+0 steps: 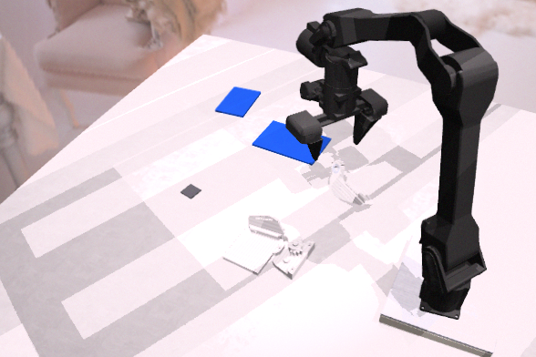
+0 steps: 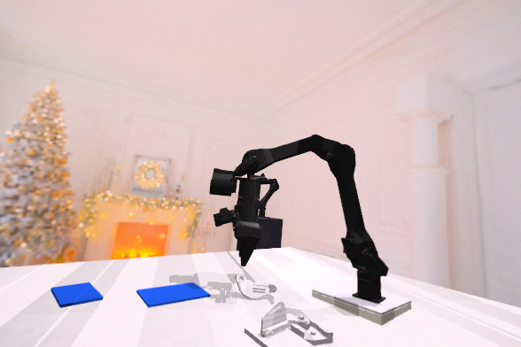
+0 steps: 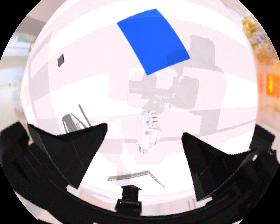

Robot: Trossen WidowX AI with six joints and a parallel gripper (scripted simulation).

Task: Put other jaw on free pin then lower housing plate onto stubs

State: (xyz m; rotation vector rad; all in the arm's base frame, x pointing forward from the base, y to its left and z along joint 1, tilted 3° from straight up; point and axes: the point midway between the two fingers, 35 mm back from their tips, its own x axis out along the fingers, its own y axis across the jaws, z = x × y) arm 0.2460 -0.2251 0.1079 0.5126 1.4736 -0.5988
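My gripper (image 1: 337, 151) (image 2: 244, 265) (image 3: 145, 129) is open and empty, above the table, fingers pointing down. A loose white curved jaw (image 1: 345, 188) (image 2: 262, 289) (image 3: 150, 137) lies below it, apart from the fingers, and appears to rest on the table. A white gear assembly (image 1: 295, 255) (image 2: 306, 329) stands nearer the front. Beside it are a flat ribbed white part (image 1: 252, 252) and a raised, slanted ribbed part (image 1: 266, 226) (image 2: 274, 320). Which of these is the housing plate, and how the pins stand, I cannot tell.
A larger blue plate (image 1: 287, 142) (image 2: 173, 295) (image 3: 153, 40) lies behind the loose jaw. A smaller blue plate (image 1: 238, 102) (image 2: 76, 294) lies farther back. A small dark square (image 1: 190, 190) (image 3: 61, 60) lies left. The arm's base board (image 1: 428, 334) (image 2: 347, 306) stands to the right.
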